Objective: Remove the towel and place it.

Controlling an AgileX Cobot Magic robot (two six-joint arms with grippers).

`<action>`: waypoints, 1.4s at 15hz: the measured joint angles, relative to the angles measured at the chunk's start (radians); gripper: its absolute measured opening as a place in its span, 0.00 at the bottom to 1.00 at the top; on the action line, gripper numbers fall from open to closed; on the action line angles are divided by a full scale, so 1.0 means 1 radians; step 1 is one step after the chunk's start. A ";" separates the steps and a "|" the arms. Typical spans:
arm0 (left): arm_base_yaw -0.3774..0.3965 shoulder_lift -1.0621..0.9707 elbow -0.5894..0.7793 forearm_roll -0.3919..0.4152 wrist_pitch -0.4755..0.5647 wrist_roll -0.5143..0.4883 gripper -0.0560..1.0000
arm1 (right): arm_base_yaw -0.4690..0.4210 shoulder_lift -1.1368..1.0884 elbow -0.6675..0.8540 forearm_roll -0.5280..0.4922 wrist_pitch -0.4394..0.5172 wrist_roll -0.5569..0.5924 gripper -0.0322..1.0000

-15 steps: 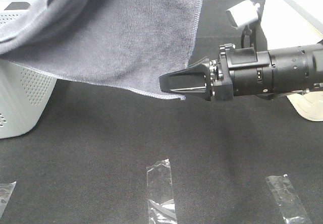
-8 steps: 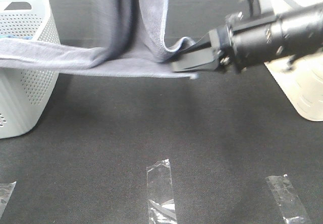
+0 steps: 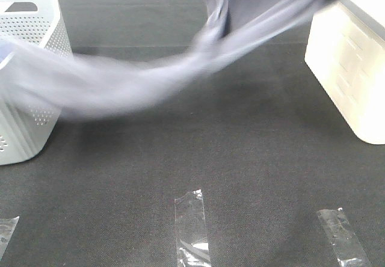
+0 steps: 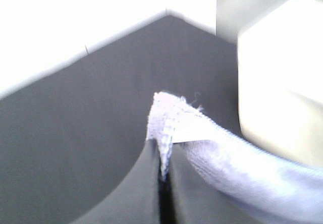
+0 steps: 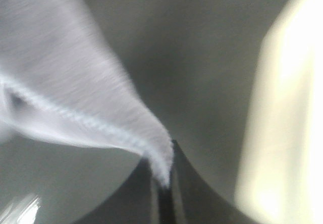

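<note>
A white perforated plastic basket (image 3: 21,136) stands at the left edge of the black cloth-covered counter (image 3: 240,159). The grey-lavender terry towel (image 3: 120,86), smeared by motion blur, stretches in mid-air from the basket's front up toward the top right of the high view. It hangs clear of the counter along the whole visible span. Its left end swings in the air in front of the basket, free of it. Three strips of clear tape (image 3: 191,219) mark the near counter, none touched by the cloth, and a cream-white plastic box (image 3: 349,68) sits at the right.

The removal looks done, with all of the towel lifted out and drawn sideways. Laying the cloth down is judged to be what remains; nothing of the towel rests at any placing spot yet.

In the left wrist view, the left pincer (image 4: 162,156) has its dark fingers pressed together on a folded corner of the towel, and the cloth trails off toward the white box. In the right wrist view, the right pincer (image 5: 162,164) is likewise clamped, pinching a pointed tip of the stitched hem, with no gap showing between the fingers. Neither pincer can be made out clearly in the high view.
</note>
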 joint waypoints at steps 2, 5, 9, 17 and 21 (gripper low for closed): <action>0.000 -0.011 0.000 0.022 -0.112 0.000 0.05 | 0.000 0.000 -0.154 -0.125 0.012 0.051 0.03; 0.023 -0.048 0.000 0.086 -0.214 0.000 0.05 | 0.000 -0.001 -0.316 -0.173 -0.030 0.055 0.03; 0.119 -0.069 -0.001 0.106 -0.137 -0.007 0.05 | 0.001 0.022 -0.349 -0.169 -0.147 0.052 0.03; 0.299 0.168 0.000 0.087 -0.365 -0.020 0.05 | 0.013 0.343 -0.347 -0.251 -0.644 0.049 0.03; 0.325 0.166 -0.003 0.137 -0.907 0.034 0.05 | 0.012 0.347 -0.482 -0.387 -0.908 0.049 0.03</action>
